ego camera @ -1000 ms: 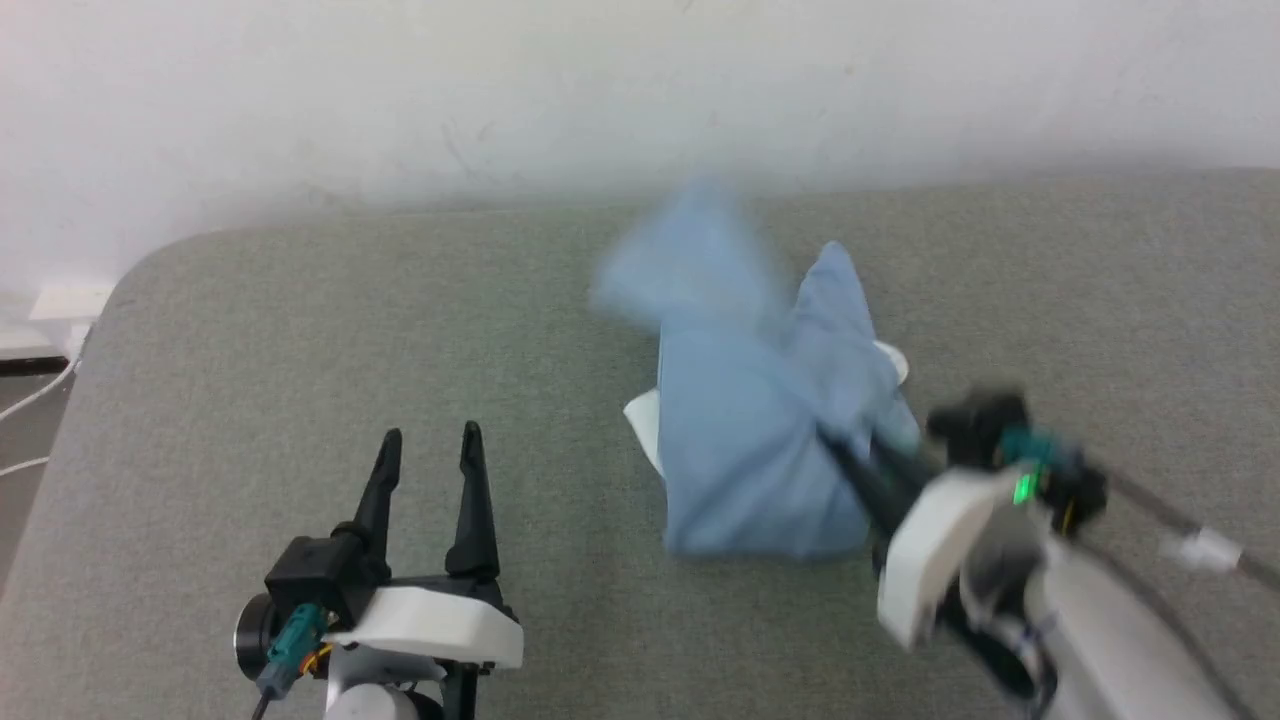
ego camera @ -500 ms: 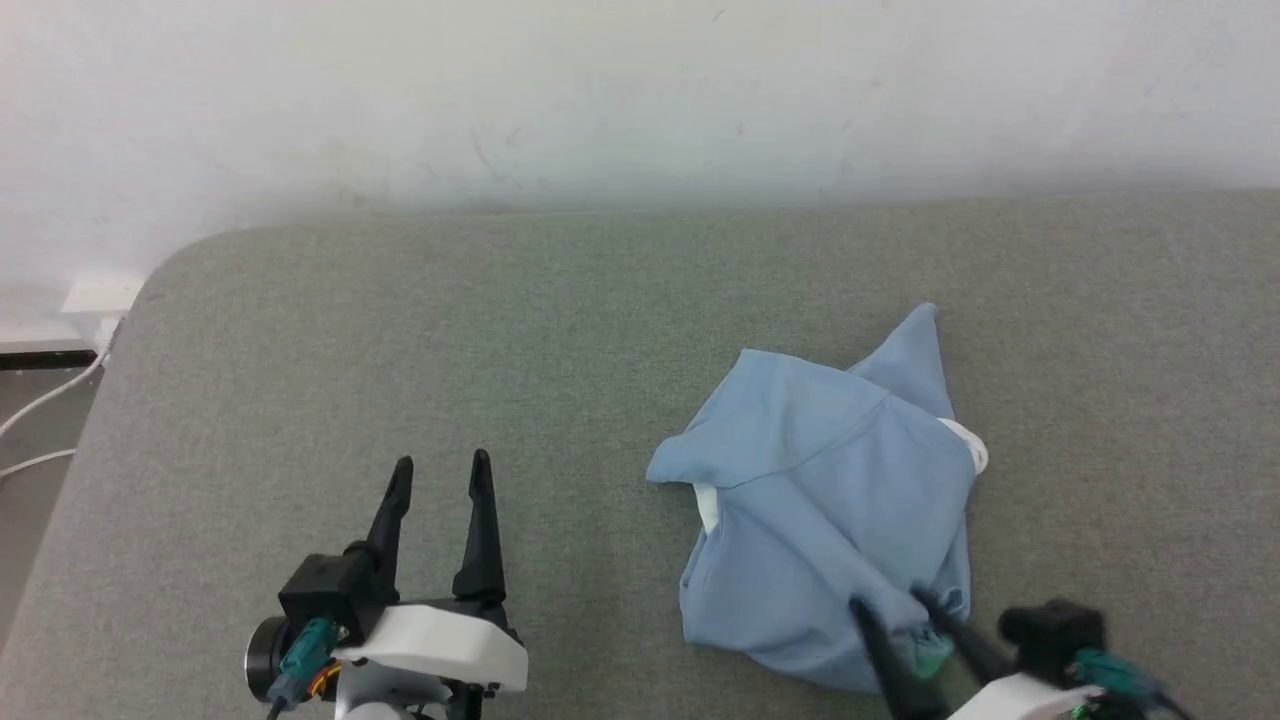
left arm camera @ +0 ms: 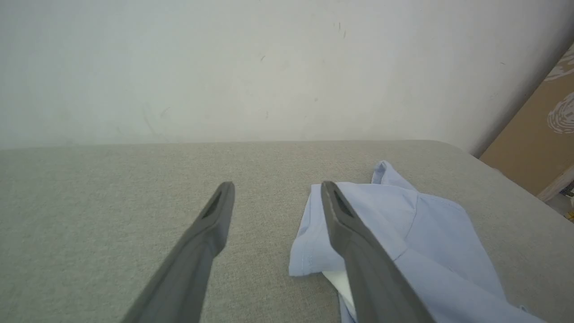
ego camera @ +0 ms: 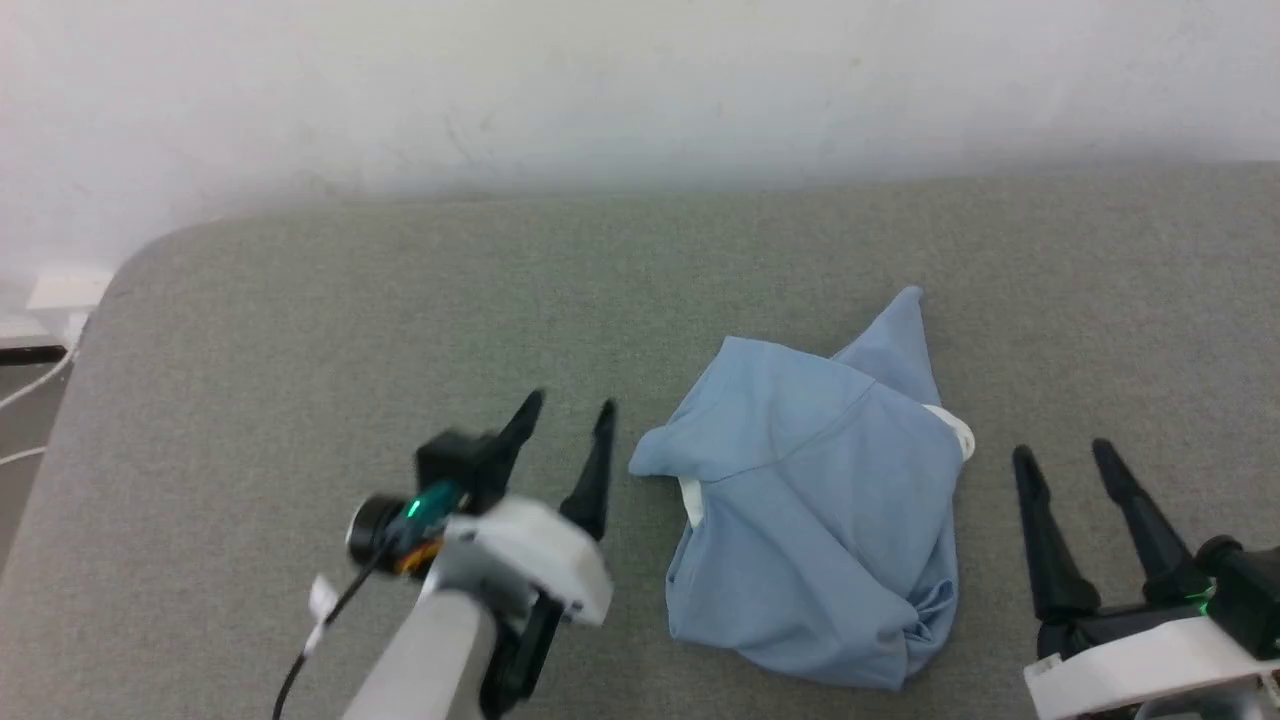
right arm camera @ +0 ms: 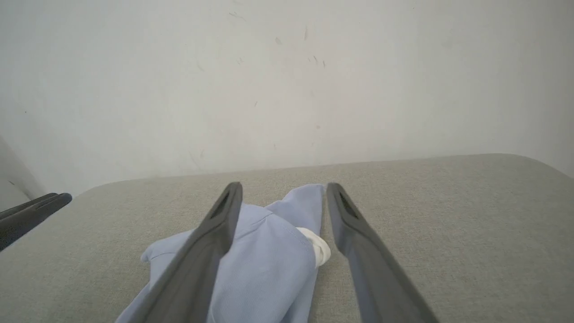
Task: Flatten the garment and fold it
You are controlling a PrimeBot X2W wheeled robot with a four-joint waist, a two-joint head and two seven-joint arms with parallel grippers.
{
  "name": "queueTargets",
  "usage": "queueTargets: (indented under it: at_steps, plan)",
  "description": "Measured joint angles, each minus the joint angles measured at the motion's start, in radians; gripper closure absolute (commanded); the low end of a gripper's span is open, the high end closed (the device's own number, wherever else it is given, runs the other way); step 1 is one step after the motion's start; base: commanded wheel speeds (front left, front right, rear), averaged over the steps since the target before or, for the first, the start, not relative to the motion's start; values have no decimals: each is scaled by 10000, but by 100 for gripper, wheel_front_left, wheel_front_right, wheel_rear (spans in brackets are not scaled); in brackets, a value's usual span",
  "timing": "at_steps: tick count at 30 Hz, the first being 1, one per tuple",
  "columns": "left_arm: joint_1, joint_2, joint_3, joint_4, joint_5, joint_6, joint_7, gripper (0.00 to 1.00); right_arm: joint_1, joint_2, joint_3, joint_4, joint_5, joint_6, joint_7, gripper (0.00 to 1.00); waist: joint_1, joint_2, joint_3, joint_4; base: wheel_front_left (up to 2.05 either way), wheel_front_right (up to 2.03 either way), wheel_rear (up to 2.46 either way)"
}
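Surface: grey-green fabric-covered pad, rounded far-left corner. Lying on it: one garment, light blue, crumpled heap, right of centre.

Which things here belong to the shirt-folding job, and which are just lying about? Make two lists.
Job: crumpled shirt; left gripper, open; right gripper, open; grey pad under the shirt.
Lying about: white box by the wall; brown board.

You'll find the left hand blurred at lower centre; the right hand is cut off at its base by the lower right edge. The garment folds over itself, hiding most of its collar.
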Motion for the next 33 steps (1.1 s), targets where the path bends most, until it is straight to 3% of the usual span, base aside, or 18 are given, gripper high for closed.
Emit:
queueTargets:
  at_steps: [6,14,21,25,26,28,31,33]
  plan:
    - [-2519,-150,-792,1868,38,-826,1081,0,-256,33,-178,-686,-92,0,213,0,1,1,490,-254,0,0,0]
    - [-5077,-224,-1615,5346,132,-1415,2343,0,-711,82,94,-644,75,0,151,0,2,1,1216,-1027,0,0,0]
    - [-6412,-282,-2443,7758,69,-1616,3891,0,-930,94,232,-203,178,0,134,0,1,0,1766,-1683,0,0,0]
    - [-7099,-307,-2740,8324,-460,-1632,5162,0,-1041,100,284,-59,240,0,130,0,-2,1,1962,-2000,0,0,0]
    - [-7137,-276,-2940,8228,-669,-1626,5382,7,-1041,100,278,-33,244,0,128,0,-1,1,1993,-2064,0,0,0]
    - [-7159,-157,-3327,7967,-1091,-1616,5710,100,-1045,105,259,40,267,0,128,0,-1,0,2022,-2159,0,0,0]
    - [-7137,-205,-3553,7871,-1361,-1626,5404,100,-1041,107,159,142,322,0,128,0,0,0,1974,-2154,0,0,0]
    - [-7028,-265,-3616,7854,-1325,-1601,4598,100,-1021,107,52,182,334,0,138,0,0,0,1906,-2092,0,0,0]
